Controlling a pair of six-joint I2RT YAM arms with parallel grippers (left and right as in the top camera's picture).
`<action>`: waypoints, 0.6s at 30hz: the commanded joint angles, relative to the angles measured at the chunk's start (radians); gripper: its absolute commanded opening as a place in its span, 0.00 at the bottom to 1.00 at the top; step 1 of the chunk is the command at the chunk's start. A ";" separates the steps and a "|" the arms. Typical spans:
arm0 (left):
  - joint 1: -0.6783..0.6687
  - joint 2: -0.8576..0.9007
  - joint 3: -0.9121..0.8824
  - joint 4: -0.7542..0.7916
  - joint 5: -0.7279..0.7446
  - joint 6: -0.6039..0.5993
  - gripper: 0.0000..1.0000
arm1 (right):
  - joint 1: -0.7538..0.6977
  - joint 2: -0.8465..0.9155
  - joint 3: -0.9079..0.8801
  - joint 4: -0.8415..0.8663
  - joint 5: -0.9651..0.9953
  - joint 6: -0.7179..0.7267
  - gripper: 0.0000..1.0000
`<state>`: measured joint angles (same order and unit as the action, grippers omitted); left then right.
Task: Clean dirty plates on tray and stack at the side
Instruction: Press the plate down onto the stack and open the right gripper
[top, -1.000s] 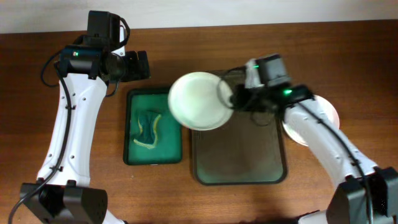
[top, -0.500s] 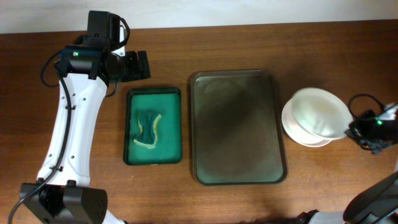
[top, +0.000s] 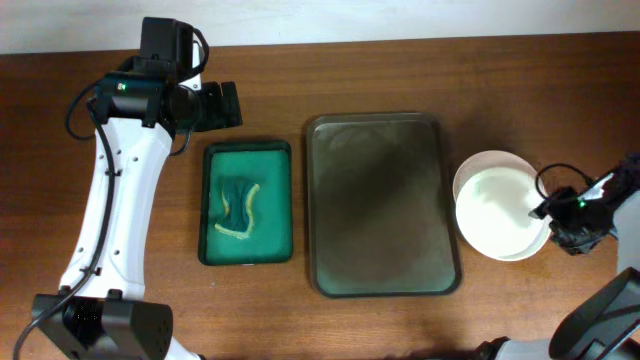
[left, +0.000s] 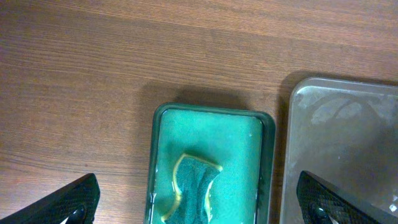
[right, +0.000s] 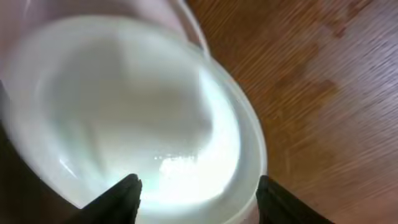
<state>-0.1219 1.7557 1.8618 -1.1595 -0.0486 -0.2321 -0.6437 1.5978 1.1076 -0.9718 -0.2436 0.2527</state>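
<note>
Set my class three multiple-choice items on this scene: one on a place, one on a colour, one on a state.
1. The white plates lie: A. right of the grey tray; B. left of it; C. on it.
2. The small tray holding the sponge is: A. red; B. green; C. white.
3. The grey tray is: A. bare; B. holding one plate; C. holding two plates.

Answers:
1 A: the plates rest on the table, beyond the grey tray's right edge.
2 B: its floor shows green, its rim black.
3 A: only its own surface shows in the overhead view.
</note>
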 joint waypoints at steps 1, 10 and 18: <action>0.002 -0.010 0.011 0.001 0.007 -0.005 0.99 | 0.061 -0.021 -0.005 0.000 0.020 -0.021 0.62; 0.002 -0.011 0.011 0.001 0.007 -0.006 0.99 | 0.251 -0.020 -0.005 0.028 0.185 -0.027 0.57; 0.002 -0.010 0.011 0.001 0.007 -0.006 0.99 | 0.056 -0.037 0.107 -0.245 0.162 -0.008 0.40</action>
<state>-0.1219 1.7557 1.8618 -1.1595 -0.0486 -0.2321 -0.5262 1.5879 1.2118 -1.1851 -0.0898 0.2344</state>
